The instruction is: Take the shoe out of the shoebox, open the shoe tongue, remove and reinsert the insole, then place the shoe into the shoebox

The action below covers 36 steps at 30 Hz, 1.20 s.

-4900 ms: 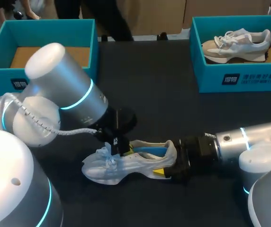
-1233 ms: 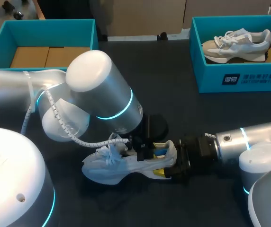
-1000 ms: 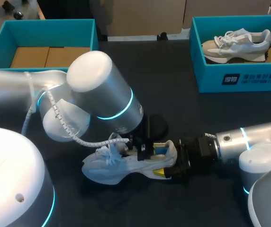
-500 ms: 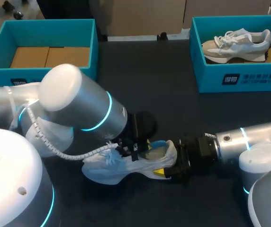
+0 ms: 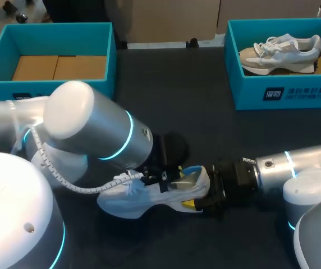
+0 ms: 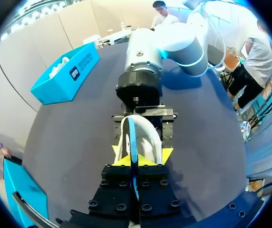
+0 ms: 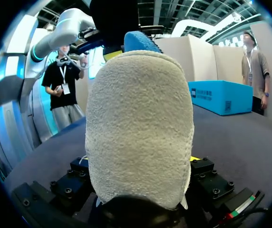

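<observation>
Dark table (image 5: 205,101), head view: shoe (image 5: 127,203) lies near the near edge, about mid-table. Right gripper (image 5: 206,196) is clamped on its heel. Left gripper (image 5: 169,180) sits at the shoe's opening, where the blue insole (image 5: 192,170) sticks up. Left box (image 5: 54,26), far-left corner: cardboard (image 5: 59,67) liner only. Right box (image 5: 287,92), far-right corner: second shoe (image 5: 278,51).

Left wrist view: fingers pressed together on the insole's edge.

Right wrist view: heel fills the gap, both fingers against it.

Risks: the thin pinch may slip off the insole; a harder pull could drag the heel out of the right grip.
</observation>
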### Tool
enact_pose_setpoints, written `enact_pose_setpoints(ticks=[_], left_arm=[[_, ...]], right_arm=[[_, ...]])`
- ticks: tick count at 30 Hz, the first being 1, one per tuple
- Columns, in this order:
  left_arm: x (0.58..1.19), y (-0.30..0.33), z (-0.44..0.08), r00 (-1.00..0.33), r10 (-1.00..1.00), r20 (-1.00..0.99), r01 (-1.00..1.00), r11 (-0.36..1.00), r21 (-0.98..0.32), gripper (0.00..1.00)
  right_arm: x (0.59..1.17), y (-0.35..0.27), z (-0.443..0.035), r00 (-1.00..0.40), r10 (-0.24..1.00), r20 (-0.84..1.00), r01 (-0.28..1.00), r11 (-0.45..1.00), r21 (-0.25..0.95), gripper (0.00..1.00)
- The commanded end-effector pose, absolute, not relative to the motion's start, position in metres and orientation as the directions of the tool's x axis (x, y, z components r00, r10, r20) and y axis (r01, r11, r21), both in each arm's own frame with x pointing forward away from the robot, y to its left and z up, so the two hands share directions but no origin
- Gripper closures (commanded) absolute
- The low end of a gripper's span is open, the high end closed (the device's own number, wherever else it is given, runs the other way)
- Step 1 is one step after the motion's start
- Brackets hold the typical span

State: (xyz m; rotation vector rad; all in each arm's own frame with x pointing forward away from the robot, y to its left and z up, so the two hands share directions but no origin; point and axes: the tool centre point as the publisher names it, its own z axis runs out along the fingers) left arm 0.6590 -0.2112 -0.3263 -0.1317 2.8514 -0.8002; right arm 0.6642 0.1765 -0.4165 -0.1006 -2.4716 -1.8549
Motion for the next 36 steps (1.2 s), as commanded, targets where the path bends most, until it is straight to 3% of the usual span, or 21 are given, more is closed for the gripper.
enact_pose_setpoints(ticks=[1, 3, 7, 18, 23, 34, 36], left_arm=[[0.661, -0.224, -0.326, -0.979, -0.14, -0.151, -0.043, 0.858, -0.513, 1.0], [0.66, -0.223, -0.325, -0.979, -0.138, -0.15, -0.041, 0.856, -0.515, 0.64], [0.658, -0.218, -0.325, -0.981, -0.124, -0.146, -0.032, 0.858, -0.512, 0.36], [0.647, -0.2, -0.332, -0.977, -0.116, -0.176, -0.007, 0.853, -0.522, 0.36], [0.649, -0.197, -0.335, -0.969, -0.132, -0.206, -0.003, 0.848, -0.53, 0.5], [0.653, -0.206, -0.346, -0.959, -0.145, -0.244, -0.002, 0.862, -0.507, 0.52], [0.654, -0.207, -0.348, -0.955, -0.151, -0.254, -0.002, 0.864, -0.503, 0.57]], right_arm=[[0.664, 0.178, -0.416, -0.997, 0.022, 0.08, 0.083, 0.284, 0.955, 1.0], [0.664, 0.178, -0.416, -0.997, 0.022, 0.08, 0.083, 0.284, 0.955, 1.0], [0.664, 0.178, -0.416, -0.997, 0.022, 0.08, 0.083, 0.284, 0.955, 1.0], [0.664, 0.178, -0.416, -0.997, 0.022, 0.08, 0.083, 0.284, 0.955, 1.0], [0.664, 0.178, -0.416, -0.997, 0.022, 0.08, 0.083, 0.284, 0.955, 1.0], [0.664, 0.178, -0.416, -0.997, 0.022, 0.08, 0.083, 0.284, 0.955, 1.0], [0.664, 0.178, -0.416, -0.997, 0.022, 0.08, 0.083, 0.284, 0.955, 1.0]])
